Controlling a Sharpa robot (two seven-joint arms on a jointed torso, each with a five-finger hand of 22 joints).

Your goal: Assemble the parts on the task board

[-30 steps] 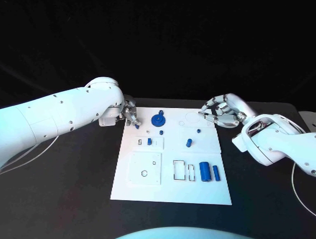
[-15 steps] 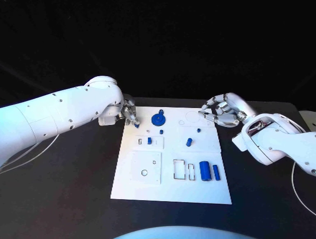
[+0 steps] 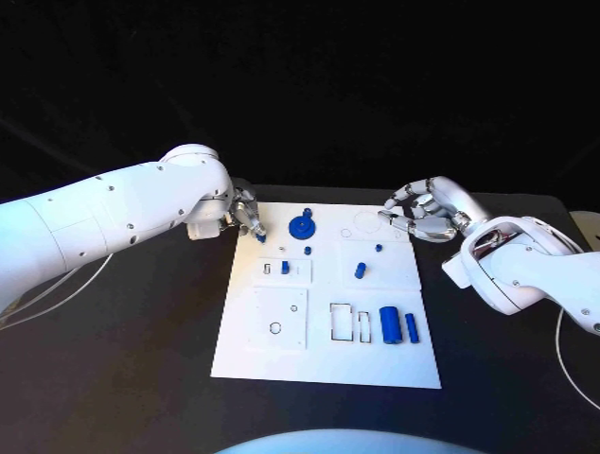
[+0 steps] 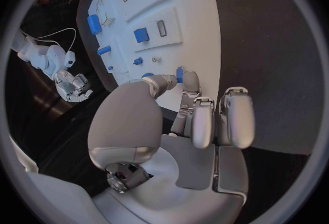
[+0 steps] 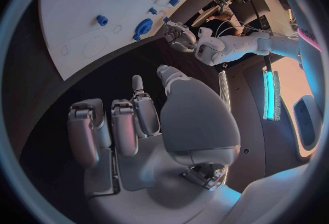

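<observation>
The white task board (image 3: 327,352) lies in the middle of the table. My left hand (image 3: 243,214) hovers at the board's far left corner and pinches a small blue part (image 3: 262,237) between thumb and finger; the left wrist view shows that part (image 4: 180,74) at the fingertips over the board's edge (image 4: 205,54). My right hand (image 3: 420,212) sits at the far right corner, its fingers curled in on nothing (image 5: 130,125). On the board are a blue gear (image 3: 302,227), small blue pegs (image 3: 307,251) and two blue cylinders (image 3: 389,324).
Further blue pieces sit in the board's middle row (image 3: 285,268) (image 3: 359,270). White outlined recesses (image 3: 345,322) lie beside the cylinders. Black table surface (image 3: 136,359) surrounds the board on both sides. A pale object (image 3: 590,225) lies at the table's far right edge.
My left hand with its blue part has edged slightly toward the far side. The right hand has hardly moved.
</observation>
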